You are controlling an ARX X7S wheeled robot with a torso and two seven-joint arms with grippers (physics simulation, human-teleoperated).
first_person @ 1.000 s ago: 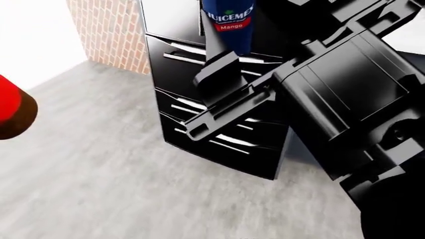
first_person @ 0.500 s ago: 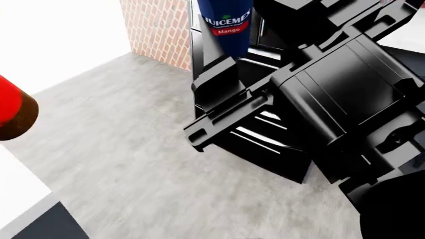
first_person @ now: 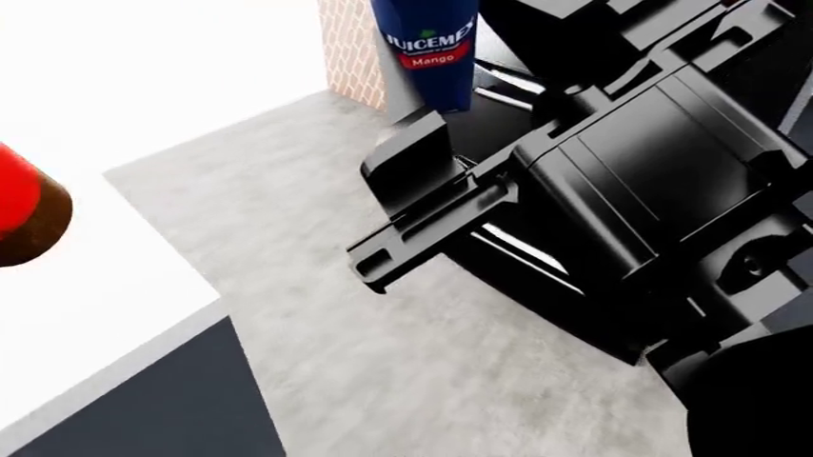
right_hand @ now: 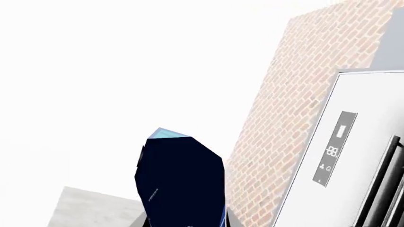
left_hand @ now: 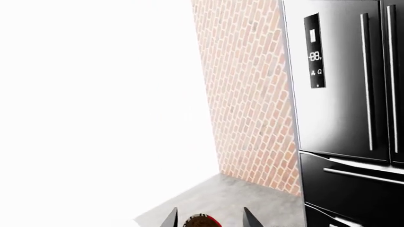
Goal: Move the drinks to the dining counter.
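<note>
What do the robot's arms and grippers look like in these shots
In the head view the right arm is glossy black throughout: blocky, angular housings with chamfered edges, seams and ribbed grooves, with no cables or markings showing. The left wrist view shows the left gripper only as two dark pointed fingertips.

Head view: carton and bottle held aloft over grey floor

The right arm point(first_person: 635, 190) fills the frame's right side, with the blue "Mango" carton point(first_person: 429, 48) upright at the top, beyond it. The bottle's point(first_person: 26, 205) brown-and-red end shows at the left edge. Lower left lies a white counter point(first_person: 89, 305) on a dark base; a brick wall point(first_person: 350, 52) stands behind.
</note>
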